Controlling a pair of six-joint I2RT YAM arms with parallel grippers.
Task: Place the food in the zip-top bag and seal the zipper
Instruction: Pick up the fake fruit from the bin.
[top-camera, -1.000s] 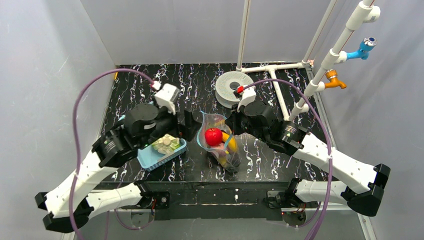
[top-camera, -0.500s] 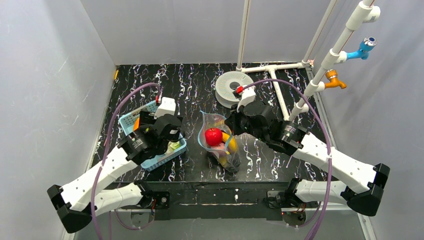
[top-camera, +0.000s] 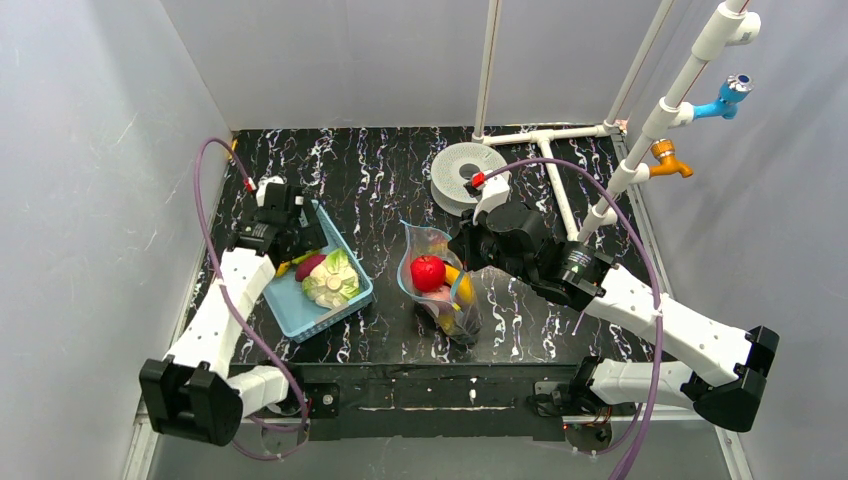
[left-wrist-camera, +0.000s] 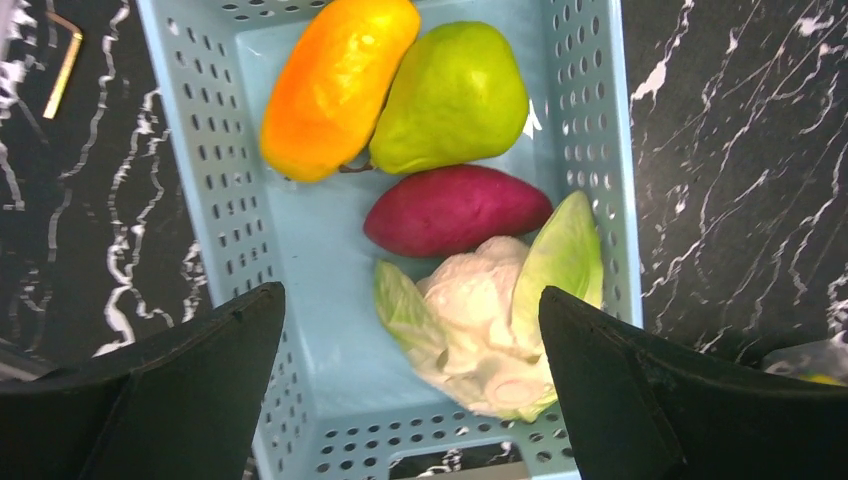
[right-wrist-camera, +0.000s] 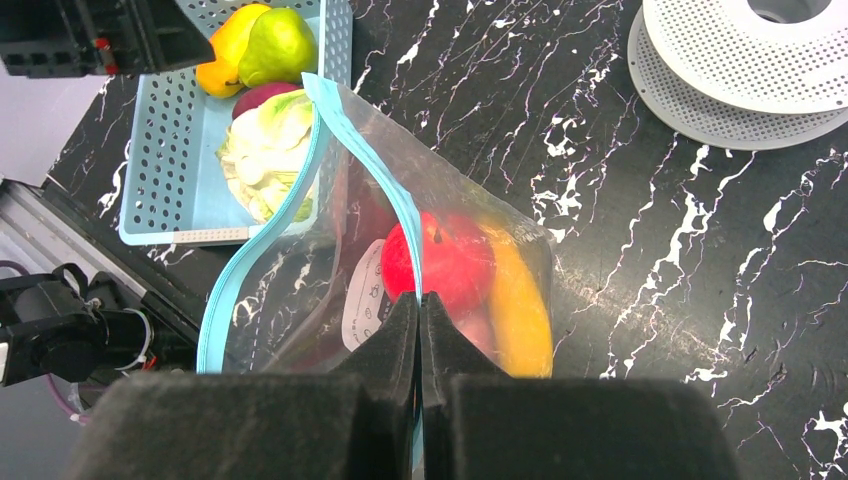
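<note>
The clear zip-top bag (top-camera: 436, 285) stands mid-table, mouth open, with a red round fruit (right-wrist-camera: 450, 262) and a yellow banana (right-wrist-camera: 518, 300) inside. My right gripper (right-wrist-camera: 420, 300) is shut on the bag's light-blue zipper (right-wrist-camera: 372, 165) at the near rim, holding it up; it also shows in the top view (top-camera: 462, 248). My left gripper (left-wrist-camera: 408, 300) is open and empty above the blue basket (left-wrist-camera: 612, 150). The basket holds an orange-yellow fruit (left-wrist-camera: 335, 85), a green piece (left-wrist-camera: 450, 95), a purple sweet potato (left-wrist-camera: 455, 210) and a pale-green cabbage (left-wrist-camera: 490, 320).
The basket (top-camera: 345, 305) lies left of the bag. A white perforated disc (top-camera: 468, 177) lies at the back, with white pipes (top-camera: 555, 180) beside it. Blue and orange taps hang at the right. A small brass key (left-wrist-camera: 62, 62) lies left of the basket.
My left arm has swung away from the bag's mouth to the left and now hangs over the basket's far end. The right arm and the bag have not moved.
</note>
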